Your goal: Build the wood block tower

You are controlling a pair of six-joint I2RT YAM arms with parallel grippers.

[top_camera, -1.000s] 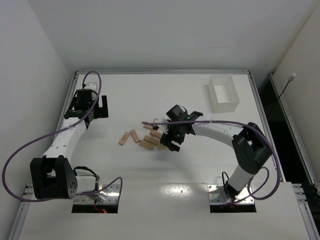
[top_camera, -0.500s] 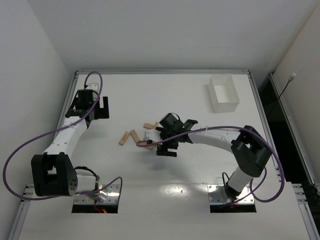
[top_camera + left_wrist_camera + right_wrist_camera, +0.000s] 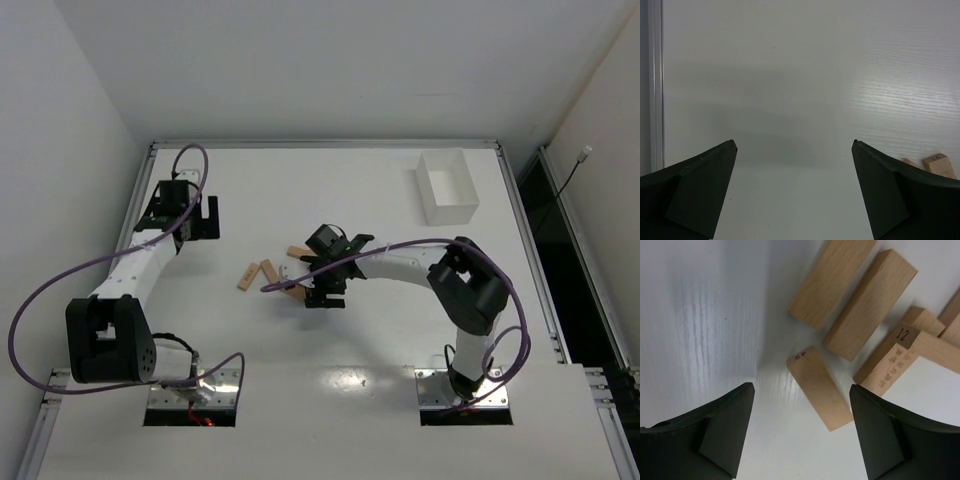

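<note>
Grabbing step: right gripper (image 3: 801,390) hangs spread over one of the loose wood blocks (image 3: 855,305); next it must drop and pinch it. Far off, left gripper (image 3: 794,146) is spread too.

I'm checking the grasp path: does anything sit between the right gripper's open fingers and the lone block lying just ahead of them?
Nothing visible does. The block lies on bare table, framed by the right gripper and its open fingers. The other wood blocks lie beyond its far end.
</note>
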